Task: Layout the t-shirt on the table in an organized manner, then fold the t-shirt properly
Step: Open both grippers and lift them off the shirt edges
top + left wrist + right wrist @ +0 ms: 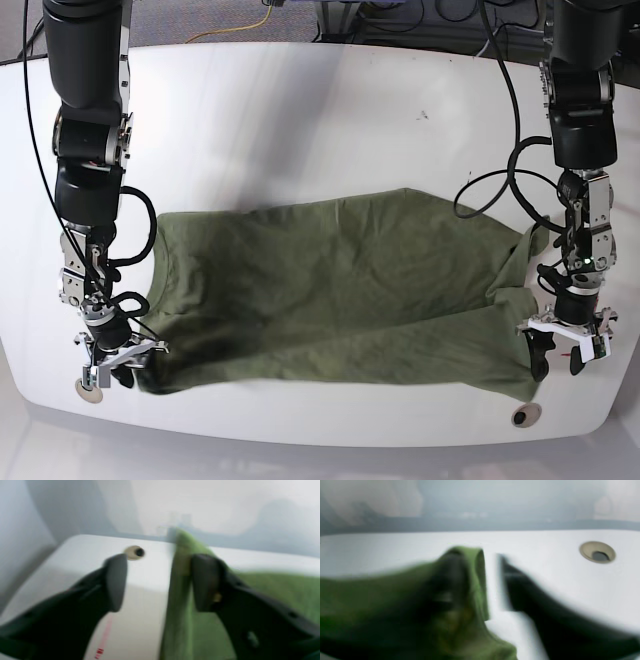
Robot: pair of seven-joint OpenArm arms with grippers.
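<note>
Glossy white tabletop with curved edges (330, 120) fills the base view. Plain olive-green short-sleeved t-shirt (330, 300) lies spread wide across its near half, wrinkled, lower edge running close along the near edge, one end reaching toward each near corner. Two black arms come down from the far corners, one per side. Left gripper (562, 352) sits at the shirt's end by the near corner on that view's right; left wrist view shows its jaws spread apart (160, 582), a raised fold of the green cloth (178, 585) standing in the gap and touching the inner face of one finger (205, 582), the other finger (116, 582) clear over bare table. Not clamped on it. Right gripper (118, 362) is at the opposite end near the other near corner; right wrist view is heavily blurred but shows a gap between the jaws (480, 582), cloth bunched over one finger (452, 585), the other finger (512, 585) apart over white surface. Can't tell whether cloth hangs on that finger. Round beige grommet hole (524, 415) near the left gripper, another (90, 393) just beside the right. Red dashed mark (103, 640) on the table under the left gripper.
</note>
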